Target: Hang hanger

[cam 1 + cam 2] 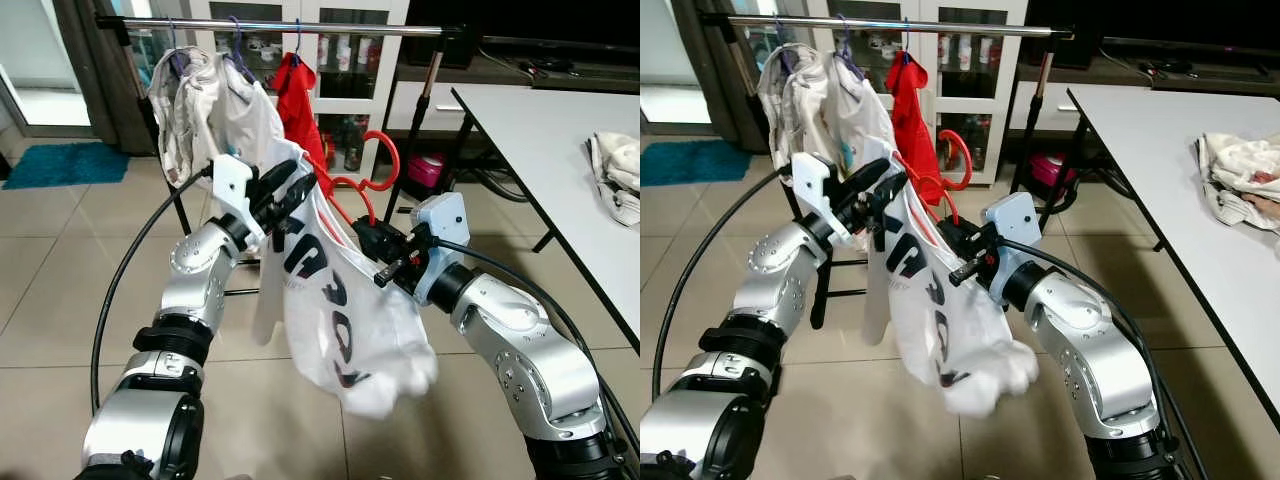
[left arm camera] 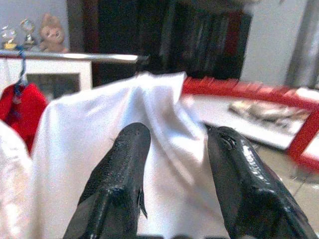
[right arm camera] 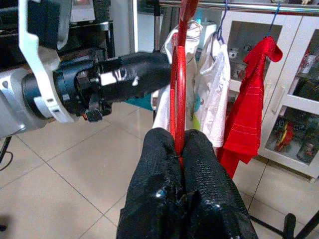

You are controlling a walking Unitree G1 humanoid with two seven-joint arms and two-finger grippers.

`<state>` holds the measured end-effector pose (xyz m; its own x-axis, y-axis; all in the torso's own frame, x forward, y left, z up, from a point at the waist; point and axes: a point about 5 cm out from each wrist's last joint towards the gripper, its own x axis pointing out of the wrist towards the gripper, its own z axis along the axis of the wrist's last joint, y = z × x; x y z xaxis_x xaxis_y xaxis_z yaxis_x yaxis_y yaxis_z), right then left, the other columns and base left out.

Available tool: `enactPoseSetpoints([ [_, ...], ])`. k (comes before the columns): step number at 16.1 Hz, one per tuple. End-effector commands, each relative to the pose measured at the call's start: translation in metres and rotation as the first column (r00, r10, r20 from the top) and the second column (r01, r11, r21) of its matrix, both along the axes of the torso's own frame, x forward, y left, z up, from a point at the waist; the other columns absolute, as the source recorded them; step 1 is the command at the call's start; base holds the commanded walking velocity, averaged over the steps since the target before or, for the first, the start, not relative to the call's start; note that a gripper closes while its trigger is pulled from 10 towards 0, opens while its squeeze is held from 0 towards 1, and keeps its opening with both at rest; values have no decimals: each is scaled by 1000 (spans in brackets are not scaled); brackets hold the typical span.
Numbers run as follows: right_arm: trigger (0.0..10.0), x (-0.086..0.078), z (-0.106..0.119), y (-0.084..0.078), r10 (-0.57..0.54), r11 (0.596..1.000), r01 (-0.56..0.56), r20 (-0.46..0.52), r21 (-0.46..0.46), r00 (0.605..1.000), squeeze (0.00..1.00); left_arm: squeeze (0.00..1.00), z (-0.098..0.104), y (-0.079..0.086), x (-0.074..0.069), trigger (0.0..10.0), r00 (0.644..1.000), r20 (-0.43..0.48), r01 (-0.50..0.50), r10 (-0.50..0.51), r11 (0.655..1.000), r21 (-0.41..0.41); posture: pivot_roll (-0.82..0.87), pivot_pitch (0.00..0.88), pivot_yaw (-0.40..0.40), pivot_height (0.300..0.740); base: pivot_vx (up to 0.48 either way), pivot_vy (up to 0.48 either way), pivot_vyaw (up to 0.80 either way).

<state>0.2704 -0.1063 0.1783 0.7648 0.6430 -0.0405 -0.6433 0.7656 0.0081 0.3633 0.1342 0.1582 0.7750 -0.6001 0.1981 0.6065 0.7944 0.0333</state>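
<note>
A red hanger (image 1: 385, 150) carries a white T-shirt (image 1: 340, 300) with dark lettering, held in the air between both arms in front of the clothes rail (image 1: 300, 25). My left gripper (image 1: 295, 195) grips the shirt's left shoulder, with white cloth between its fingers (image 2: 124, 164). My right gripper (image 1: 365, 235) is shut on the hanger's red neck (image 3: 178, 89), just below the hook. The hook stands upright, below the rail and apart from it.
White garments (image 1: 215, 100) and a red garment (image 1: 297, 95) hang on the rail's left half. Behind the rail is a glass-door cabinet (image 1: 345, 60). A white table (image 1: 540, 130) with a crumpled cloth (image 1: 620, 175) is on the right. A blue mat (image 1: 65, 165) lies far left.
</note>
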Motion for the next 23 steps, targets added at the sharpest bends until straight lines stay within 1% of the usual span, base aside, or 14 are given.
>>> enactPoseSetpoints([
  [1,0,1,8,-3,-10,1000,9,29,12,1000,0,0,4,0,3,10000,1000,18,-25,24,999,43,-185,0,-27,740,0,0,0],
  [3,0,1,8,-3,-7,1000,7,30,13,1000,0,0,5,0,4,10000,999,17,-30,29,998,50,-184,0,-29,740,0,0,0],
  [6,0,1,8,-1,-1,1000,1,32,13,999,0,0,2,-4,6,10000,1000,7,-9,8,995,99,-184,0,-29,740,0,0,0],
  [7,0,1,9,-1,-1,1000,0,33,13,999,0,0,2,-5,6,4275,1000,4,0,0,995,103,-184,0,-29,740,0,0,0],
  [8,0,1,9,-1,-1,1000,0,33,13,999,0,0,1,-6,6,1216,1000,2,-2,2,995,103,-184,0,-29,740,0,0,0],
  [9,0,1,9,-1,-1,1000,1,33,13,999,0,0,0,-6,6,0,1000,-4,-1,1,994,108,-188,0,-27,740,0,0,0],
  [15,0,1,9,-2,1,1000,-1,34,13,999,0,0,-3,-2,8,0,1000,-24,-12,15,992,123,-186,0,-29,740,0,0,0],
  [17,0,1,9,-2,3,1000,-3,35,13,999,0,0,-3,0,8,0,999,-32,-21,25,993,113,-186,0,-30,740,0,0,0],
  [21,0,1,4,-2,9,1000,-9,18,2,1000,0,0,2,7,10,0,999,-24,-41,43,997,63,-184,0,-33,740,0,0,0],
  [23,0,-1,-4,-4,9,1000,-10,-18,-28,1000,0,0,10,13,10,0,999,12,-53,52,998,41,-183,0,-36,740,0,0,0],
])
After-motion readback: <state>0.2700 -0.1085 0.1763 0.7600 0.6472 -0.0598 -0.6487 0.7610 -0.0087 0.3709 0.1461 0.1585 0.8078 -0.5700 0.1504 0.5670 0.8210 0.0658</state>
